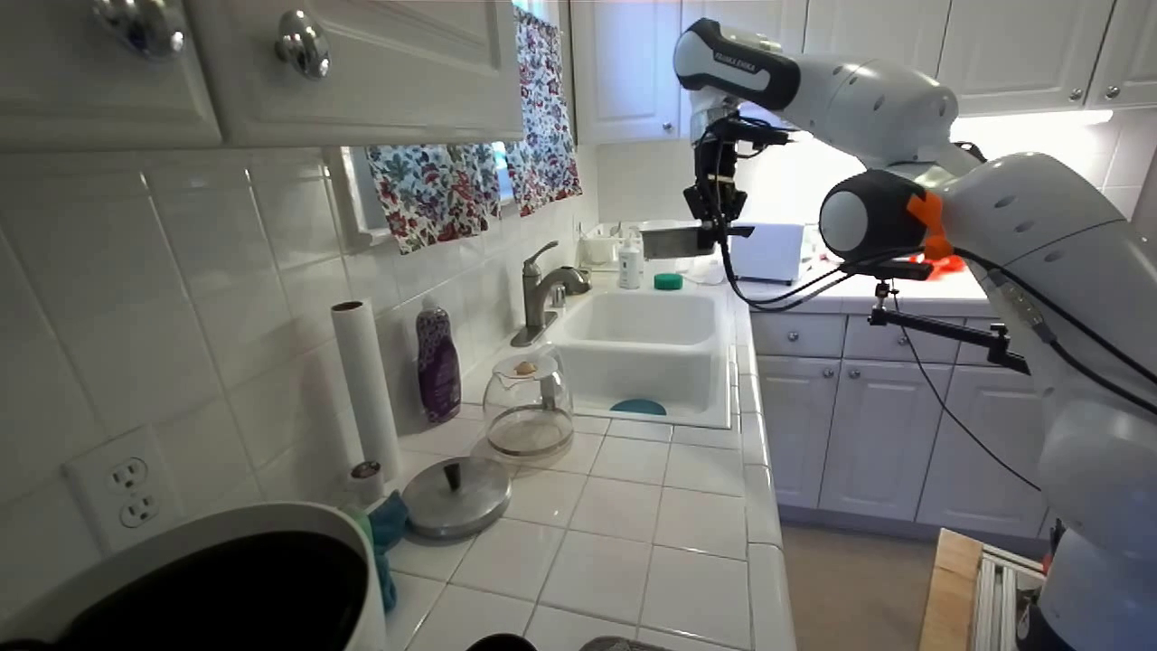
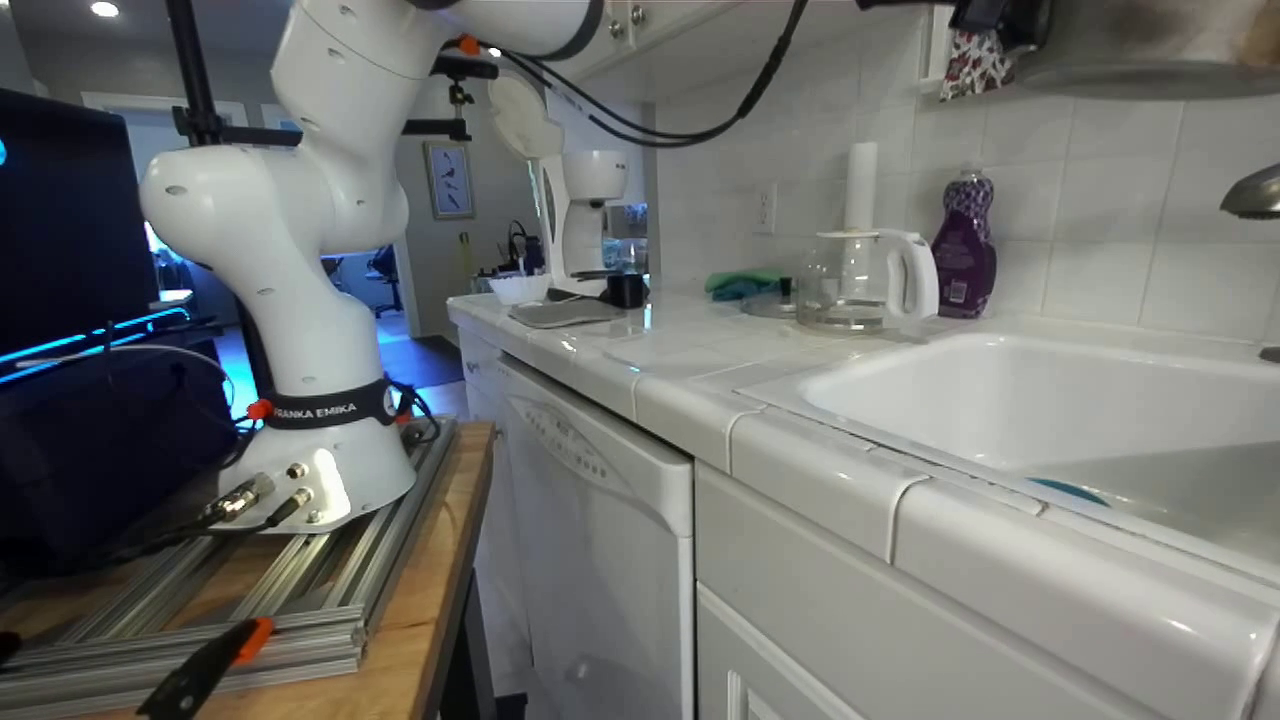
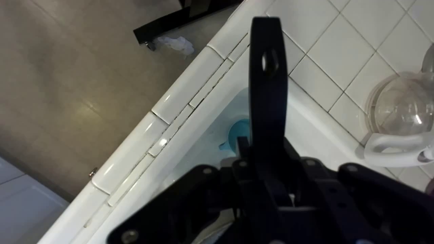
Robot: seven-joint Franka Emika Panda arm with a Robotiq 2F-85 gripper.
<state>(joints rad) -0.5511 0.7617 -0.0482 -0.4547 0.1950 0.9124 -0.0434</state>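
My gripper (image 1: 717, 233) is shut on the long black handle (image 3: 268, 84) of a metal pot (image 1: 671, 242). In an exterior view the pot hangs level in the air over the far part of the white double sink (image 1: 646, 348). Its side and underside also show at the top right of an exterior view (image 2: 1150, 60). In the wrist view the handle, with a hole near its end, sticks up between the fingers and hides part of a blue cup (image 3: 237, 134) lying in the basin. Most of the pot is hidden there by the gripper.
A glass carafe (image 1: 529, 416), a metal lid (image 1: 456, 497), a purple soap bottle (image 1: 439, 366) and a paper roll (image 1: 366, 389) stand on the tiled counter beside the sink. The faucet (image 1: 547, 289) rises at the sink's wall side. A white soap bottle (image 1: 630, 262) stands behind it.
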